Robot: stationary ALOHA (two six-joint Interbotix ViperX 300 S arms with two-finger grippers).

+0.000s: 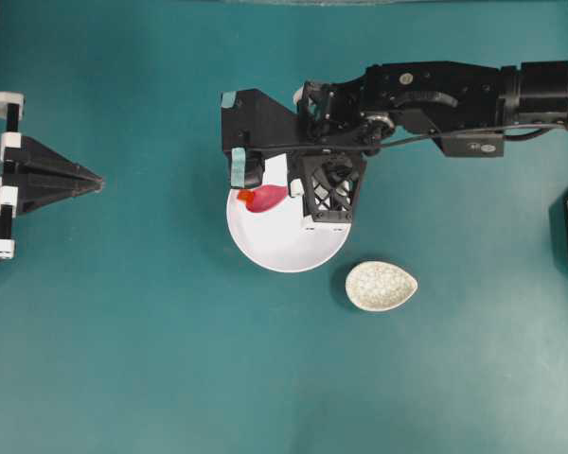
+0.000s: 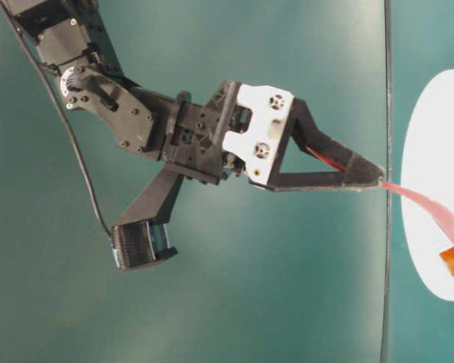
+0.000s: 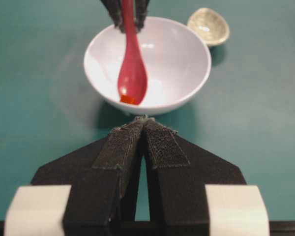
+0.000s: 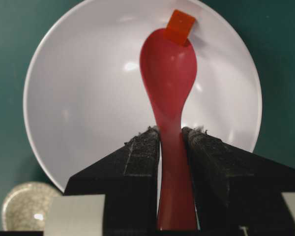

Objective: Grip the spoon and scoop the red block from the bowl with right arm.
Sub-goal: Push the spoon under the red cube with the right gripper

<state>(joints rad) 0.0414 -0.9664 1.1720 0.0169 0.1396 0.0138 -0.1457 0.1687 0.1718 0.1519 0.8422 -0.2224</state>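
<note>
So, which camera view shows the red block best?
The right wrist view: the red block is large and sharp there, sitting at the tip of the spoon inside the bowl. The left wrist view shows only a small orange edge under the spoon's tip. In the overhead and table-level views it is a tiny patch.

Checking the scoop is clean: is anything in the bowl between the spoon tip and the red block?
Nothing visible. The spoon, held in the right pincer, has its tip right at the red block inside the bowl.
</note>
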